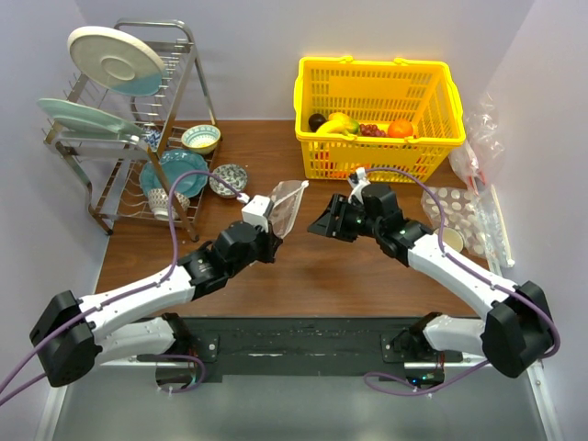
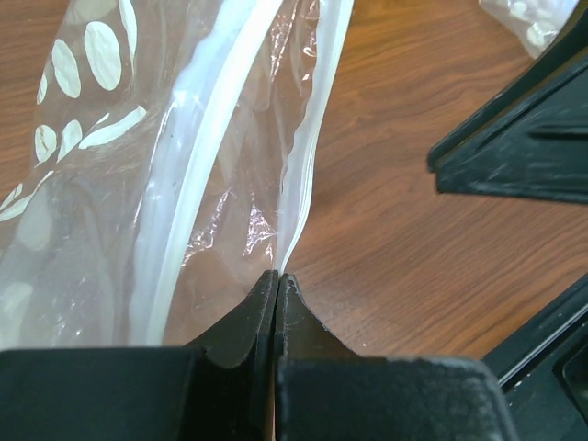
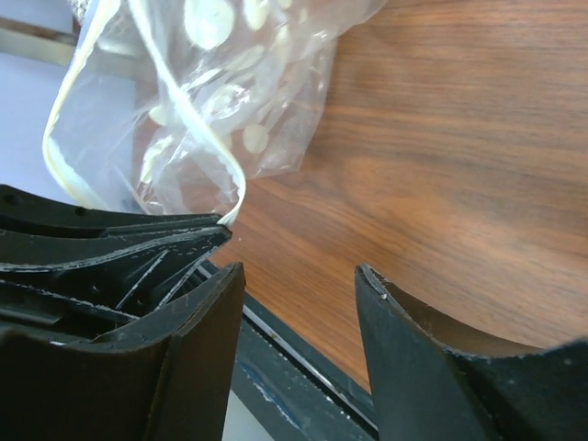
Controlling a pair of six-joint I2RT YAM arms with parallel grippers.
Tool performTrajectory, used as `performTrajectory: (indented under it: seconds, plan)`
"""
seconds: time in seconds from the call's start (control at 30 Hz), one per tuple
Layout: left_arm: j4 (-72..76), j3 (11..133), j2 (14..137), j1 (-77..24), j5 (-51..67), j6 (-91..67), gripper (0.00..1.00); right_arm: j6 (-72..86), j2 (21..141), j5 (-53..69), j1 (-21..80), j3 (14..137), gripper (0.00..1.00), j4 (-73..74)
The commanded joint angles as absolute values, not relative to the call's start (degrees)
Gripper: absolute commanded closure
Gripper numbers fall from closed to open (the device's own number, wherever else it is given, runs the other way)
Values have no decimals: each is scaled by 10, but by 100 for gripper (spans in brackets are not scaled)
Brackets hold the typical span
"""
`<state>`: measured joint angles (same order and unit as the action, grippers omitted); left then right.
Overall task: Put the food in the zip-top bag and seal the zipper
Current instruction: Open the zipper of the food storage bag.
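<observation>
Left gripper (image 2: 278,276): jaws pressed together, pinching one lip of the bag (image 2: 184,175) on its zipper (image 2: 310,147). The bag stretches away from the fingertips with its mouth parted, over the table (image 1: 349,266).

Right gripper (image 3: 299,276): jaws wide apart, holding nothing. It sits just right of the bag mouth, tips toward it.

Basket (image 1: 367,62): at the far edge, its near left corner close to the bag. Banana bunch (image 1: 338,124) lies inside it.
</observation>
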<state>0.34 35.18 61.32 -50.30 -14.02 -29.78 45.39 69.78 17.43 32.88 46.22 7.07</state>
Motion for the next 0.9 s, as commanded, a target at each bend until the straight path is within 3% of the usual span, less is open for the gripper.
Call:
performTrajectory:
  seconds: [0.0, 0.37, 0.87]
  plan:
    - [41, 360, 596, -505, -151, -316, 100, 448, 720, 172, 355, 477, 46, 3]
    - [40, 355, 584, -512, -146, -325, 100, 466, 784, 171, 404, 484, 48, -103]
    - [42, 354, 586, -517, -145, -323, 100, 475, 787, 133, 407, 498, 47, -85]
